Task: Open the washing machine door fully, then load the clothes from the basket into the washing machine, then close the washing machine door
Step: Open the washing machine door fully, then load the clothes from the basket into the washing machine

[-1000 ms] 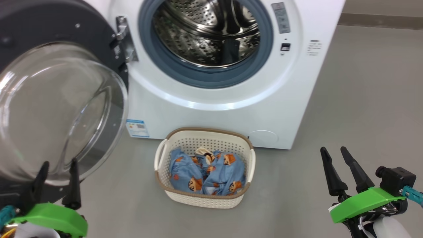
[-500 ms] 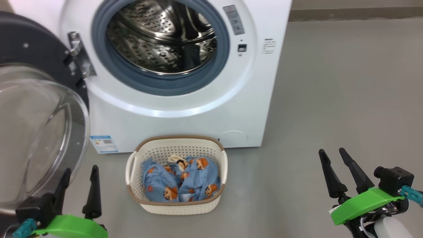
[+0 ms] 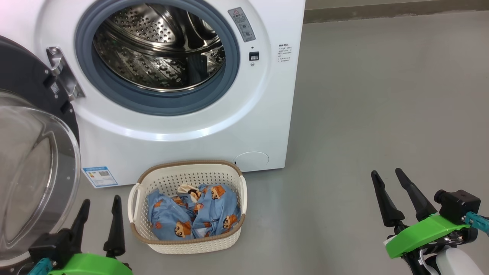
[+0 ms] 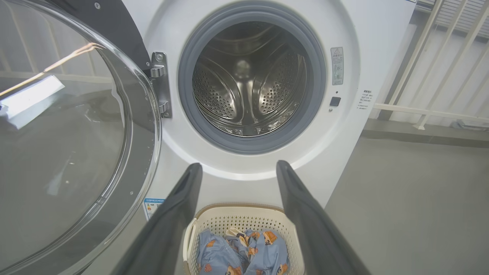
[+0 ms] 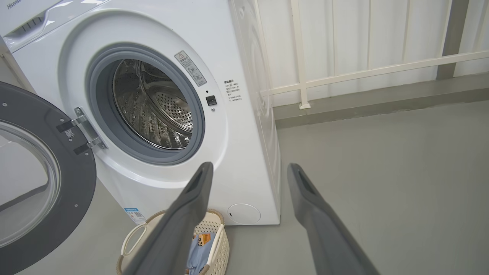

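Observation:
The white washing machine stands with its steel drum bare. Its round washing machine door hangs swung out to the left on its hinge. On the floor before the machine sits the cream basket, holding the light blue clothes. My left gripper is open, low at the basket's left, next to the door's glass. My right gripper is open and empty, well to the basket's right. The left wrist view shows the door, the drum and the basket.
Bare grey floor stretches right of the machine. Behind it run a white railing and a low grey ledge. A blue label is stuck low on the machine's front.
The head camera has swung right: machine, door and basket all sit further left in the picture. My left gripper shows further right, off the door's glass. Both grippers stay open.

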### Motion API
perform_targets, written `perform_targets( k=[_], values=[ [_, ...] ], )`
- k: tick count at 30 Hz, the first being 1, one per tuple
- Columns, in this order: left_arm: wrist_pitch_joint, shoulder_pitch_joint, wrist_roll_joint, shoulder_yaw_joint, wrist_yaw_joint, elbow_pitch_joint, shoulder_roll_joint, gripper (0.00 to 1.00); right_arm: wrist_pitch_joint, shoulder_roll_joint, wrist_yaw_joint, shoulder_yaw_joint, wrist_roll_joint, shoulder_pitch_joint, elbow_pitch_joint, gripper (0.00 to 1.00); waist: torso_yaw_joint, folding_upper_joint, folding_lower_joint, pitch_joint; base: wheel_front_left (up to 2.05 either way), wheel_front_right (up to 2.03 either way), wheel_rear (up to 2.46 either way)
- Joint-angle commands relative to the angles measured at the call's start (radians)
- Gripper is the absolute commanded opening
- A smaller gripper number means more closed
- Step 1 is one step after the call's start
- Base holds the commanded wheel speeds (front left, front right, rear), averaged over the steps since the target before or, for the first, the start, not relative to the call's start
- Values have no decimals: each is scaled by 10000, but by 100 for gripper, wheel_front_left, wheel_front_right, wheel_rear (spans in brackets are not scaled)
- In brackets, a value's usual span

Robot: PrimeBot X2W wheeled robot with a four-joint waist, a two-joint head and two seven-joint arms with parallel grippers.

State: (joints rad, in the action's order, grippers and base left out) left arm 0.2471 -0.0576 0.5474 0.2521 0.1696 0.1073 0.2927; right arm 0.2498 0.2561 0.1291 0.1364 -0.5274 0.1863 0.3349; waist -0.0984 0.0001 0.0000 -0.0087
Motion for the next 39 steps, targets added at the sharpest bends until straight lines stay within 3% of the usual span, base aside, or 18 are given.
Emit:
perform_targets(
  k=[1,39],
  values=[
    [118,-203,-181,-444,-58,-133,176,100,120,162,16,166,115,318,-237,100,4,-1,0,-2,0,0,0],
    [146,-187,-532,-992,-581,120,-312,100,120,226,16,87,141,276,-222,100,96,-1,0,-20,7,-7,0]
  ],
)
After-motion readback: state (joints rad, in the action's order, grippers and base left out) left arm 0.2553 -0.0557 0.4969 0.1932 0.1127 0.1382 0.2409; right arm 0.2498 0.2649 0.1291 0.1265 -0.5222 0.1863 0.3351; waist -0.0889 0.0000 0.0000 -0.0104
